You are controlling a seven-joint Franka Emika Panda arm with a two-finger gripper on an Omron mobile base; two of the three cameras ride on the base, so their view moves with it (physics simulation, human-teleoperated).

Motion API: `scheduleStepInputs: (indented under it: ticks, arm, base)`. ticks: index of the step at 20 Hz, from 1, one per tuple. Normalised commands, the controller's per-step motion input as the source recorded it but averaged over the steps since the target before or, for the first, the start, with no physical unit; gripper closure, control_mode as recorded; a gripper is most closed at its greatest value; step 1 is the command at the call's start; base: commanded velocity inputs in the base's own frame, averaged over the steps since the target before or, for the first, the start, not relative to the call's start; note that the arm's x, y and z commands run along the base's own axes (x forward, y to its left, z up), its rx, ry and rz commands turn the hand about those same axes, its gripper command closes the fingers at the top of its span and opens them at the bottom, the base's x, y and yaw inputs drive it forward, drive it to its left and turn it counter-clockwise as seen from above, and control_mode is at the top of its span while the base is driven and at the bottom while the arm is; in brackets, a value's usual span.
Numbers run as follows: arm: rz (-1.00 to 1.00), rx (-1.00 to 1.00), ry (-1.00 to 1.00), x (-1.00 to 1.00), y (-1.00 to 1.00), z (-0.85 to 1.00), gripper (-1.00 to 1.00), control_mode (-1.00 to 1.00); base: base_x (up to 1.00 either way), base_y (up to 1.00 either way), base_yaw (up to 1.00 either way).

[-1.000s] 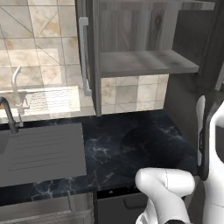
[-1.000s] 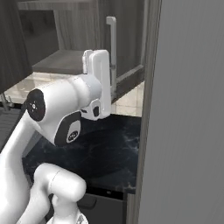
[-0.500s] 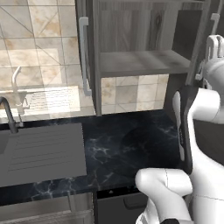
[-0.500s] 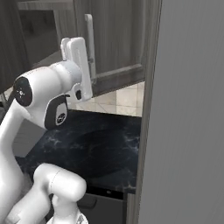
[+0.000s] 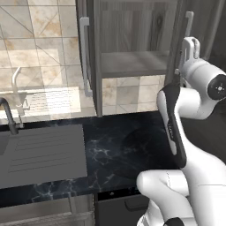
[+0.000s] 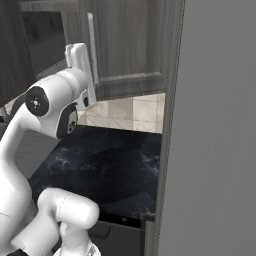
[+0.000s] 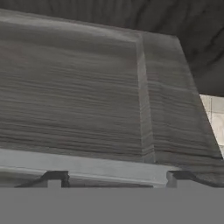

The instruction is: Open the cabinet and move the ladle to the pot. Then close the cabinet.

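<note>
- Dark wood cabinet point(image 5: 132, 26) at top middle of the left base view, left door swung out, one shelf point(image 5: 132, 64) inside.
- Black marble counter point(image 5: 114, 141) across the middle, under the cabinet.
- Grey sink point(image 5: 39, 150) at lower left, set into the counter, thin tap point(image 5: 9, 114) behind it.
- Cabinet door point(image 7: 78, 87) very close in the hand view, wood grain running sideways.
- Long silver handle point(image 7: 87, 165) lying across the bottom of the hand view, just above the two dark tips.
- End effector point(image 7: 117, 177) up at the right side of the cabinet, right by that handle, tips spread wide, nothing pinched between them.
</note>
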Motion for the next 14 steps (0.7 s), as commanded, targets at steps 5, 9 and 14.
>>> scheduleStepInputs:
  ticks: [5, 9, 14]
  arm:
    - [0.13, 0.00, -0.17, 1.00, 0.20, -0.46, -1.00, -1.00]
    - [0.09, -0.06, -0.21, 1.00, 0.00, -0.12, -1.00, -1.00]
    - [0.04, -0.10, -0.16, 1.00, 0.02, 0.00, -1.00, -1.00]
  base:
    - [0.00, 0.00, 0.00]
    - [0.00, 0.00, 0.00]
    - [0.00, 0.00, 0.00]
